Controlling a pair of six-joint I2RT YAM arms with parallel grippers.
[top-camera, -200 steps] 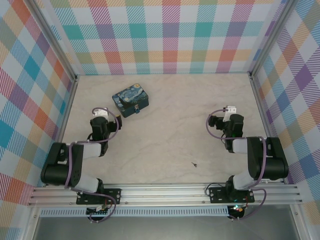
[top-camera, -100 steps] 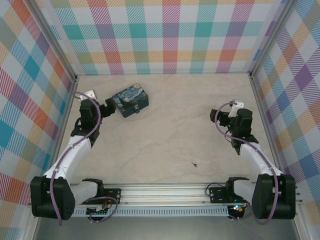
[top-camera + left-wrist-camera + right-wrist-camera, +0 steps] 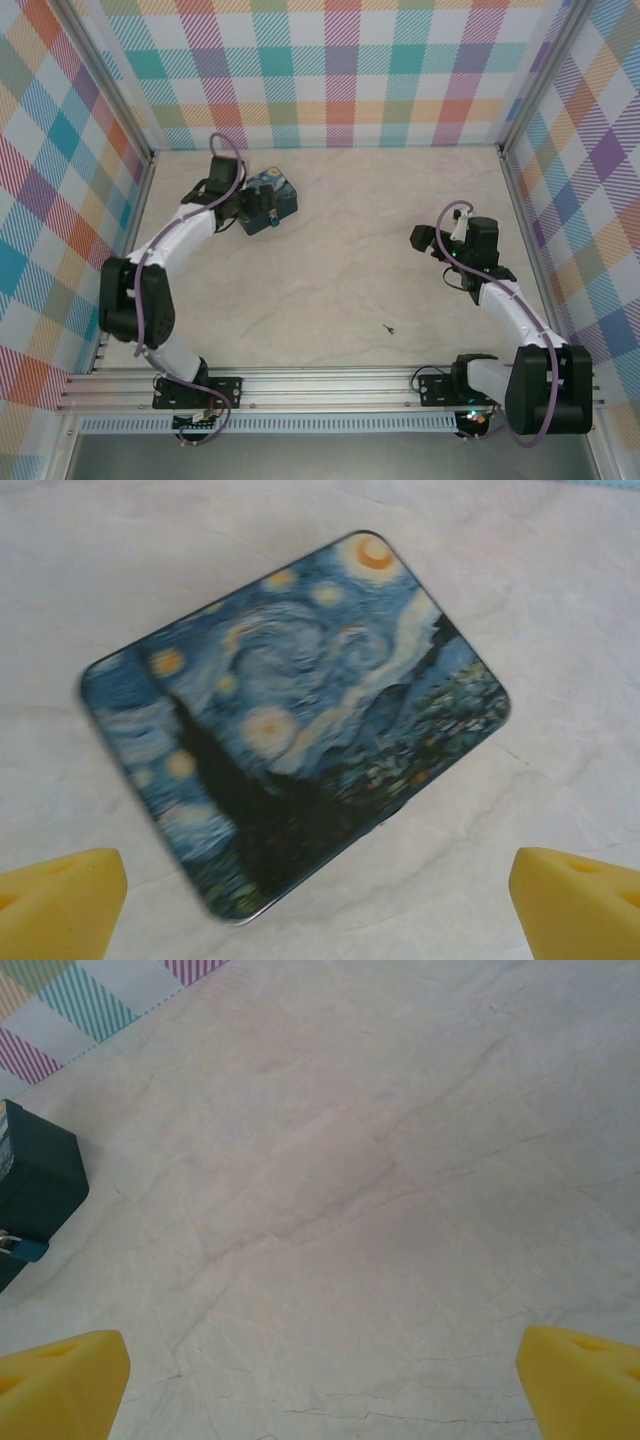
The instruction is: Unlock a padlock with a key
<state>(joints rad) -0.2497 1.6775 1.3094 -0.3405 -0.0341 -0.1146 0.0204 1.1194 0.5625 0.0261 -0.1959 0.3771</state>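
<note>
- Plaid walls (image 3: 340, 70) close off the left, far and right sides.
- Pale marbled table (image 3: 350, 270) takes up the floor of the cell; arm bases sit on the near rail.
- Left arm stretches to the far left of the table. The left gripper (image 3: 245, 208) is at the starry-night tin (image 3: 272, 192), over its left part.
- Right arm is bent on the right side. The right gripper (image 3: 425, 240) faces left over bare table, well apart from the tin.
- In the left wrist view the tin (image 3: 300, 720) lies flat and skewed, lid up. The left gripper (image 3: 320, 910) has its jaws spread wide, yellow pads (image 3: 60, 900) at the bottom corners, grasping nothing.
- Right gripper (image 3: 322, 1385) has its jaws released and wide, with bare marble between the pads (image 3: 585, 1380). The tin's dark side (image 3: 35, 1185) is at the left edge.
- Padlock (image 3: 25, 1249) is tiny and blue with a silvery bit. It sits at the near side of the tin, touching or just beside it (image 3: 275, 218); too small to tell which.
- Key (image 3: 388, 327) is a dark sliver lying loose on the table, near and right of centre, well apart from the padlock and both grippers.
</note>
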